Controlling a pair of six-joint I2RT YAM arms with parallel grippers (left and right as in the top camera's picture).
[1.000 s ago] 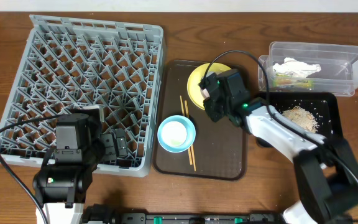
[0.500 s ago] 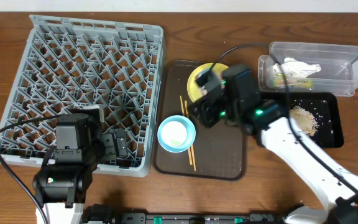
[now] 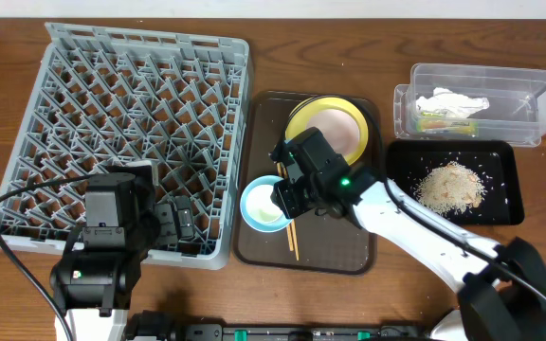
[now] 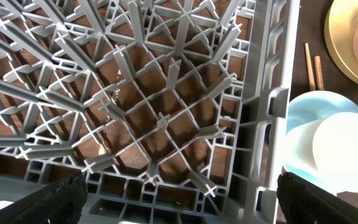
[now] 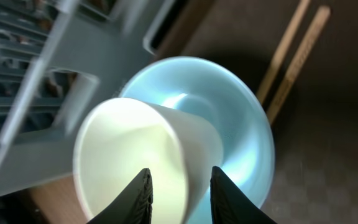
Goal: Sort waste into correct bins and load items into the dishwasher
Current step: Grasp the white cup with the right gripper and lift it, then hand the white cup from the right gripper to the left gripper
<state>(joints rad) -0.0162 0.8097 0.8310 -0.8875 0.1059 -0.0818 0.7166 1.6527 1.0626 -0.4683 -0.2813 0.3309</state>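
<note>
Brown wood table [image 3: 301, 57] holds everything. Nearest the robot, the left gripper [image 3: 176, 224] hangs over the near corner of the big grey rack [image 3: 131, 114]. Its fingers are wide apart and hold nothing. A bit farther, on the brown tray [image 3: 339, 242], the small white cup [image 5: 123, 162] sits inside the blue bowl [image 5: 235, 124], just beside the rack's wall. The right gripper [image 5: 180, 180] is right over it with its fingers close together. One finger looks to be inside the cup and one outside, with the cup's side between them. I cannot tell if they are squeezing it yet. I think the job now is to lift the cup out and put it in the rack. To do it well, squeeze the thin side firmly, because it could slip. Lift straight up so the bowl stays put. Keep away from the chopsticks [image 5: 297, 50] lying just beside the bowl. Go over the rack's wall, then set the cup down between the pegs. Farther back, the yellow plate [image 3: 301, 116] holds the cream bowl [image 3: 341, 137]. The black tray [image 3: 505, 204] has the rice [image 3: 451, 185]. Farthest, the clear tub [image 3: 529, 90] has the napkin [image 3: 453, 102].
</note>
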